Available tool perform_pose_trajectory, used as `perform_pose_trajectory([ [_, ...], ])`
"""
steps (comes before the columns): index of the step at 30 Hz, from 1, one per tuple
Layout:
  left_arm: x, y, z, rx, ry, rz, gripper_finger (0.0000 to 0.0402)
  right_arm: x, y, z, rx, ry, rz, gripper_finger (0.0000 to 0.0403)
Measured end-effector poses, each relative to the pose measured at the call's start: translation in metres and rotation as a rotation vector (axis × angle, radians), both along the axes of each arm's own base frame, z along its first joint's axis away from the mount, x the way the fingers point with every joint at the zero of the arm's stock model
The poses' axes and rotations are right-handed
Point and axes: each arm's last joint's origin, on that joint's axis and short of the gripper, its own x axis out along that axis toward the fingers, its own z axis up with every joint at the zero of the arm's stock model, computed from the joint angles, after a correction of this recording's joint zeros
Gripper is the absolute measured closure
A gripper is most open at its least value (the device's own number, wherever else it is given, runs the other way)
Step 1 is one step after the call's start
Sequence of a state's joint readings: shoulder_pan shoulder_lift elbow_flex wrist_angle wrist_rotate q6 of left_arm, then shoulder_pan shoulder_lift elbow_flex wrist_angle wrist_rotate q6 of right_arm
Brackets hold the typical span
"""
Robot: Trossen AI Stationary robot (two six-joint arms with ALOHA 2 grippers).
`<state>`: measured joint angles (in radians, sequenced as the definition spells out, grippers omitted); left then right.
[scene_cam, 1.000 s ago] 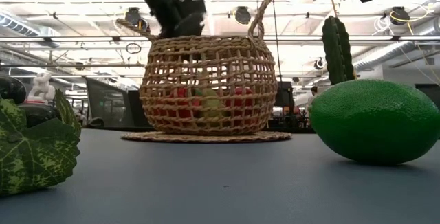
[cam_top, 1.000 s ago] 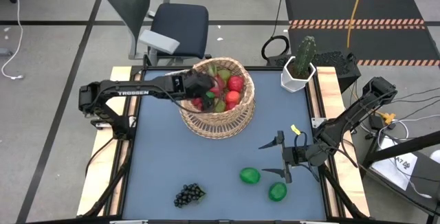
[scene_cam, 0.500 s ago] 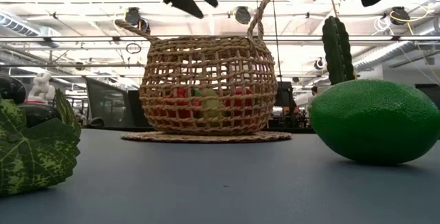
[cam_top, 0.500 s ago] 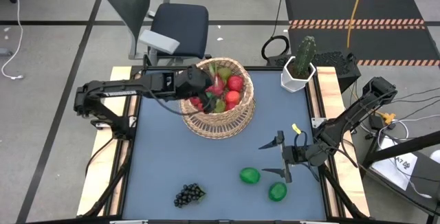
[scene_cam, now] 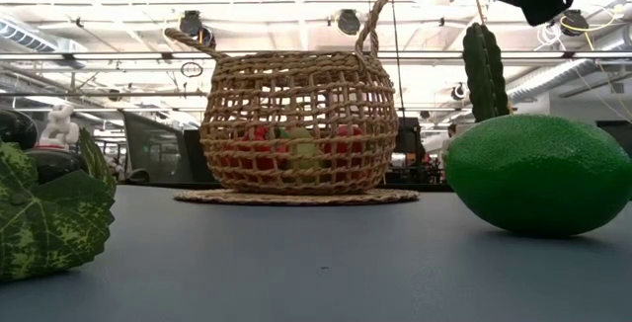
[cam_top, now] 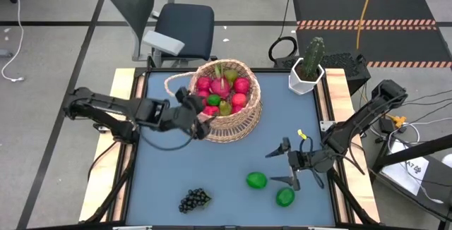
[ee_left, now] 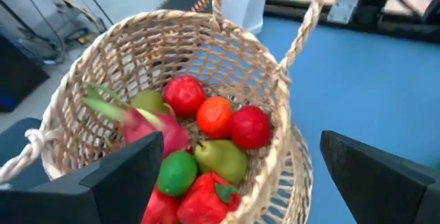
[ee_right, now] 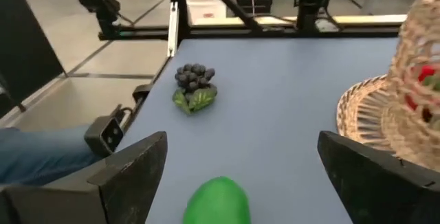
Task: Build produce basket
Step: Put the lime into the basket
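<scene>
Inside the basket (cam_top: 229,124) lies produce (cam_top: 222,92); both arms' jaws stand released, empty.

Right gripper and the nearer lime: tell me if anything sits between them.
Nothing visible does. The right gripper hangs open just beside the nearer lime, with only bare table between them. The second lime lies off to the side, and the grapes are farther away.
</scene>
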<state>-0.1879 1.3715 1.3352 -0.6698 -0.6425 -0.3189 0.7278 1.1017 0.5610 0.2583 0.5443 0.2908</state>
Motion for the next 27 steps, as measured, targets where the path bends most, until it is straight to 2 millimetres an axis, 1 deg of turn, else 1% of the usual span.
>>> perform_pose_trajectory([
  [3,-0.007,-0.01,-0.008,0.019,-0.033,0.023,0.0009,0.003,0.004,-0.003,0.022,0.01,0.023,0.0018],
  [5,-0.009,-0.015,-0.01,0.027,-0.076,0.028,0.0009,0.005,0.006,-0.008,0.024,0.024,0.039,0.0011],
  [11,-0.019,-0.024,-0.019,0.062,-0.11,-0.035,0.0009,0.017,0.018,-0.022,0.028,0.047,0.062,0.0003],
  [13,-0.022,-0.027,-0.019,0.064,-0.141,-0.051,0.0009,0.022,0.023,-0.026,0.017,0.067,0.059,0.0003],
  [15,-0.029,-0.028,-0.023,0.073,-0.143,-0.071,0.0009,0.029,0.028,-0.028,0.014,0.088,0.053,0.0003],
  [20,-0.044,-0.033,-0.033,0.095,-0.176,-0.13,0.0009,0.042,0.039,-0.035,-0.022,0.197,0.024,0.0003],
  [24,-0.054,-0.036,-0.035,0.101,-0.239,-0.172,0.0009,0.054,0.046,-0.041,-0.039,0.298,0.003,0.0003],
  [27,-0.06,-0.037,-0.034,0.098,-0.252,-0.185,0.0009,0.06,0.051,-0.043,-0.046,0.341,-0.009,0.0003],
])
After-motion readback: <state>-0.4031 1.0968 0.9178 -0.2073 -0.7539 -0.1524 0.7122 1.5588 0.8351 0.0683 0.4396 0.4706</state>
